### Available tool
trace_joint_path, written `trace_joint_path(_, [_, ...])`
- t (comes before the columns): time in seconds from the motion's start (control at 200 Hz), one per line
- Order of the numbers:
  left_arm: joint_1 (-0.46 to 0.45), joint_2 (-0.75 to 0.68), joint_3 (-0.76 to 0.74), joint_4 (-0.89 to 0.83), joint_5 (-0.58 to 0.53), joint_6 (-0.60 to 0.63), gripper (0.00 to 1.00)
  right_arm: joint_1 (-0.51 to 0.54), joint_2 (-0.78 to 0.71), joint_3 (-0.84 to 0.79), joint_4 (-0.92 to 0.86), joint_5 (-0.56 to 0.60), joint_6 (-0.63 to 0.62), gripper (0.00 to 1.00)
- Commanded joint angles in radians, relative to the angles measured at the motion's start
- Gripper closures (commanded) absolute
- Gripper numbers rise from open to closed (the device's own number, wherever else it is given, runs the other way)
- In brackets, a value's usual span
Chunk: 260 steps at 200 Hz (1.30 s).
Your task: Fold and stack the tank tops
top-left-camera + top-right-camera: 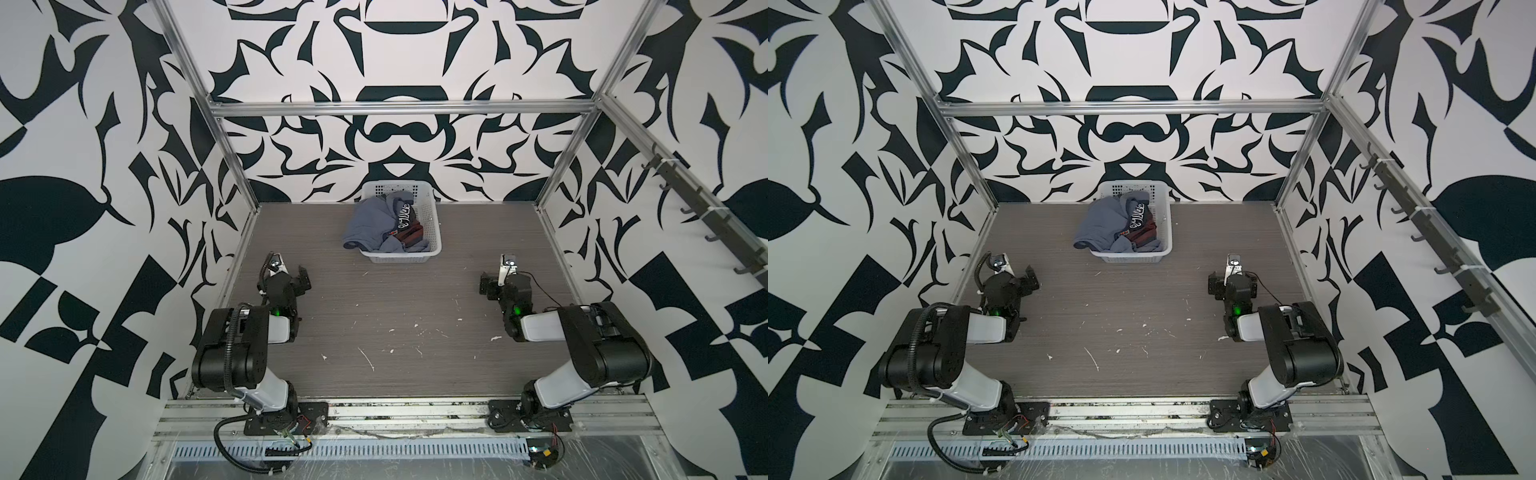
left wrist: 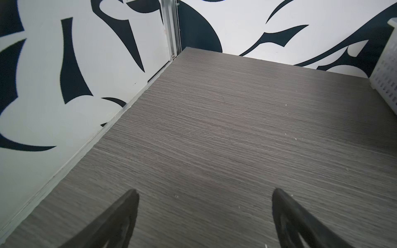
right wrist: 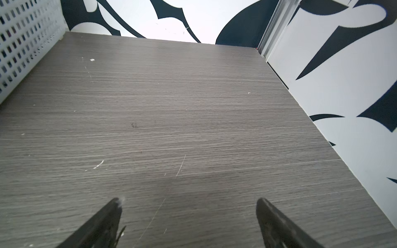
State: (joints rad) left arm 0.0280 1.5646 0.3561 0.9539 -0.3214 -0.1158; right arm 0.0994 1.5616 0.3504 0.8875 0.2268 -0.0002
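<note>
The task is judged to be at its very opening: neither top has been laid out. Both are seen bundled in the white basket (image 1: 435, 232) at the far middle of the table (image 1: 395, 316). The slate-blue tank top (image 1: 368, 226) spills over the basket's left rim and the maroon tank top (image 1: 405, 217) is crumpled beside it, though how the two are tangled cannot be made out from here. The left gripper (image 2: 205, 193) is held spread wide above bare table with nothing between its fingers; the right gripper (image 3: 188, 201) is likewise spread and empty. Both are well apart from the basket. A reach to the basket is called for next, the blue cloth probably to be pinched at an edge and drawn out for flattening.
</note>
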Motion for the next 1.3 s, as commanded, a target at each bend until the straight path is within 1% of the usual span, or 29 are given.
trace_joint_path(0.0, [0.002,0.002,-0.006,0.03,-0.012,-0.013,0.01,0.0,-0.007,-0.002,0.038,0.0,0.004,0.0])
trace_joint_path(1.205, [0.001,0.0,-0.009,0.033,-0.015,-0.014,0.01,0.0,-0.009,-0.003,0.041,-0.008,-0.001,0.0])
trace_joint_path(1.255, [-0.009,-0.02,-0.021,0.053,-0.024,-0.01,0.01,0.0,-0.018,-0.01,0.05,-0.024,-0.009,0.0])
trace_joint_path(1.27, [-0.015,-0.037,-0.026,0.05,-0.025,-0.002,0.01,0.0,-0.028,-0.013,0.05,-0.065,-0.013,0.01])
trace_joint_path(1.295, [-0.029,-0.071,-0.035,0.041,-0.033,0.015,0.01,0.0,-0.045,-0.019,0.043,-0.092,-0.023,0.0])
